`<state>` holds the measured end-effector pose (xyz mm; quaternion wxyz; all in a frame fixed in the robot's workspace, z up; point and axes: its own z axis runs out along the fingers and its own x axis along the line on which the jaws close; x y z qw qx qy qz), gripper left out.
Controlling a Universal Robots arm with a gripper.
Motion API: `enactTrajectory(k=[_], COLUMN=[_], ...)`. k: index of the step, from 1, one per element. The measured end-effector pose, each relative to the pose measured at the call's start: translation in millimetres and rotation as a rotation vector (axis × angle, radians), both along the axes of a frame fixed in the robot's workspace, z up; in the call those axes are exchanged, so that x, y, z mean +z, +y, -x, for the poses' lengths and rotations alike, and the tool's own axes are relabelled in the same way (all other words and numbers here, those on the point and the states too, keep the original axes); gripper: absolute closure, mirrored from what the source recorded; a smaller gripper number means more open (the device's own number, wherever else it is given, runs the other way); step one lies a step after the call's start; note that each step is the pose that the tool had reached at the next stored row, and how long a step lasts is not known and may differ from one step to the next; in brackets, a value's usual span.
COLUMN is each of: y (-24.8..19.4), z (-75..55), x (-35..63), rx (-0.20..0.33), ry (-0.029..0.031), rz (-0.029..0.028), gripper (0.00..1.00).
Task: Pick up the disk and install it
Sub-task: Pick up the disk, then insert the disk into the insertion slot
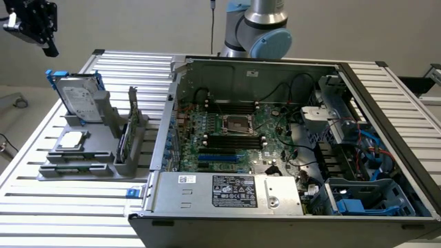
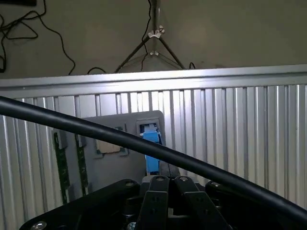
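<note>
Hand [image 1: 49,50] fingers pressed together, empty, well apart from disk [image 1: 80,101]. Disk upright in grey stand [image 1: 93,155] on tabletop [image 1: 62,212].

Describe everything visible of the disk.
The disk is a silver-grey rectangular drive with a white printed label, framed by a bright blue plastic carrier whose ends stick up above it. It stands on edge, leaning back, in a grey holder on the slatted table, at the exterior view's left of the open computer case. Only the holder touches it; the gripper hangs above, apart.
</note>
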<state>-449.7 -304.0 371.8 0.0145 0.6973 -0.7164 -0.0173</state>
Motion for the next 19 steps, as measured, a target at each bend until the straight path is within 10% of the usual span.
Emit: enactTrajectory(k=[6, 11, 19], y=[0.0, 0.0, 0.0], z=[0.0, 0.0, 1.1], x=[-1.4, -2.4, -13.9], rx=[0.109, 0.153, 0.154], ry=[-0.0042, -0.0229, -0.0229], rz=[0.0002, 0.0012, 0.0048], gripper=[0.89, 0.89, 0.58])
